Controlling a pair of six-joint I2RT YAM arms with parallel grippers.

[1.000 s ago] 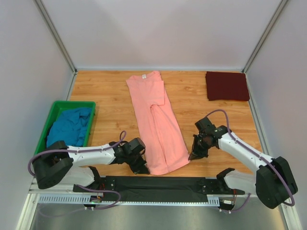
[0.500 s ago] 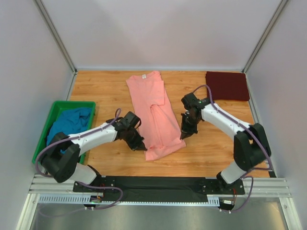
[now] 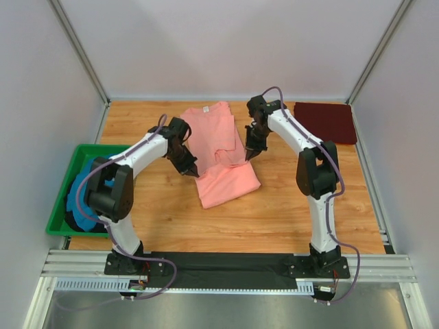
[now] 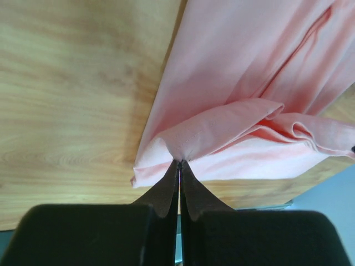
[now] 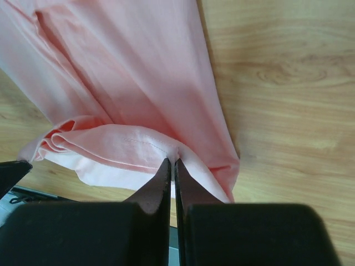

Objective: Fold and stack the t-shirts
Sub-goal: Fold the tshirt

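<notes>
While left pincer [image 4: 179, 162] and right pincer [image 5: 171, 160] pinch its hem | salmon-pink t-shirt [image 3: 223, 184]: soft, doubled over, rippled fold

The salmon-pink cotton t-shirt [image 3: 219, 147] lies mid-tabletop [image 3: 171, 219], collar toward the far edge, lower half doubled over, hem corners raised. The dark maroon t-shirt [image 3: 324, 123] lies folded flat in the far right corner. The teal-blue t-shirt [image 3: 74, 200] sits crumpled in a green plastic bin [image 3: 89, 148] at the left edge.

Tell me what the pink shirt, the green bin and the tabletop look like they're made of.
Pink shirt: soft matte knit, probably cotton; it drapes and bunches into folds. Green bin: likely moulded plastic, with a smooth, stiff rim. Tabletop: wood or wood-look laminate, grain lines showing, slight sheen.
</notes>
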